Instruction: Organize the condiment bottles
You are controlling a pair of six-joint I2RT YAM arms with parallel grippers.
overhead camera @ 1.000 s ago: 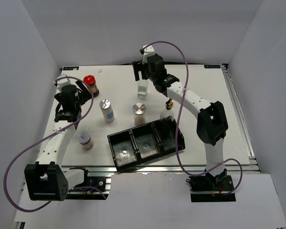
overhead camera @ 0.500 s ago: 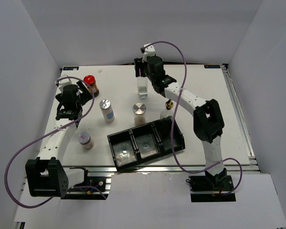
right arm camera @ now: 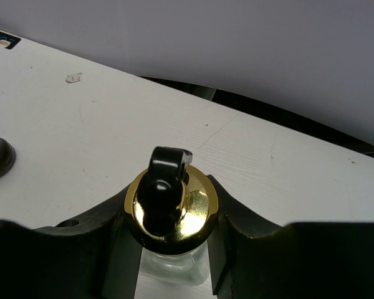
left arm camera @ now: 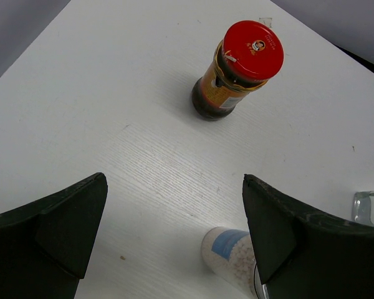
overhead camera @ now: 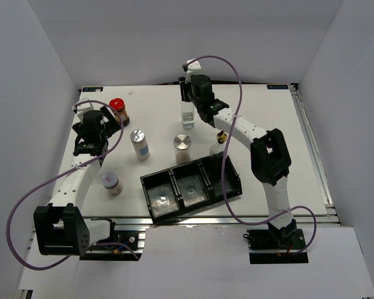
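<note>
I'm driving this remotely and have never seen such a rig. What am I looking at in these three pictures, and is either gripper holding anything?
Two white robot arms are bolted at the near edge of a white table. The overhead picture shows both arms. The other two pictures come from a camera on each wrist.

The left gripper hangs open and empty, facing a red-lidded dark jar. The right gripper holds a tall clear glass bottle with a gold pourer.

Also on the table:
- two silver-lidded shakers and a jar with a pale purple lid
- a second gold-topped glass bottle, partly hidden by the right arm
- a black three-compartment tray
</note>
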